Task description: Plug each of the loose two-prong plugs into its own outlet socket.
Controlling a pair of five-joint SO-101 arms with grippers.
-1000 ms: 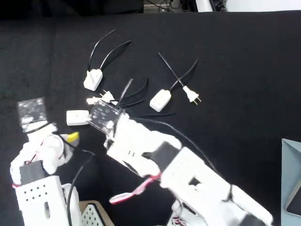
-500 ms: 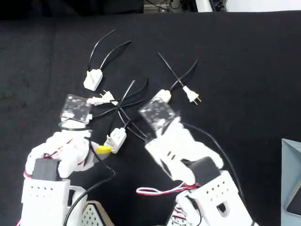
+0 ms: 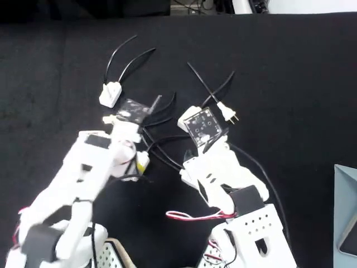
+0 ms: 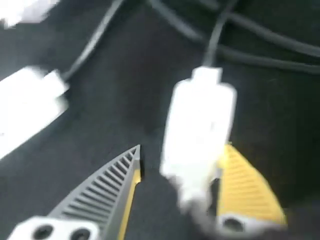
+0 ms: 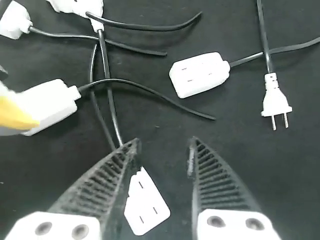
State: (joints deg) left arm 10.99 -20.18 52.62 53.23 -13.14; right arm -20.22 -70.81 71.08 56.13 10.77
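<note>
The left hand (image 4: 181, 150) stands wide around a white socket block (image 4: 200, 130) touching its yellow finger (image 4: 245, 185). The right hand (image 5: 162, 145) is partly open, a second socket (image 5: 145, 205) just beneath it. Both sockets look light, hard and slippery, and their stiff cords (image 5: 145, 90) will likely tug, so a grip across the flat sides seems best.

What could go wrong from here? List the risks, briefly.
1. The black cords cross between the arms, so pulling one could drag the rest.
2. The socket in the open left pincer seems to lie against one finger only, so it may slip or twist.
3. The open right pincer has another socket beneath it and works close to the left pincer. The two could bump.
</note>
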